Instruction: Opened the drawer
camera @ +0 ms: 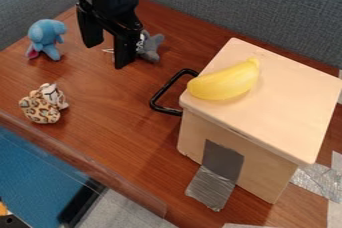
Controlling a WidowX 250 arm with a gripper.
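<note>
while the black gripper (pixel 107 54) hangs over the far part of a brown wooden table (pixel 120 102), its two fingers stand wide apart with nothing held between them. to the right is a pale box (pixel 287 102) with a drawer, whose black handle (pixel 162 91) juts from the left side, apart from the gripper; the drawer's front is hidden from this angle. a yellow banana (pixel 227 82) lies on top of the box. gray tape (pixel 217 177) runs from its near side onto the table. a gray toy (pixel 152 47) sits just beside the gripper, a blue elephant (pixel 45 37) farther left, and a spotted toy (pixel 43 107) nearer the table's front edge.
</note>
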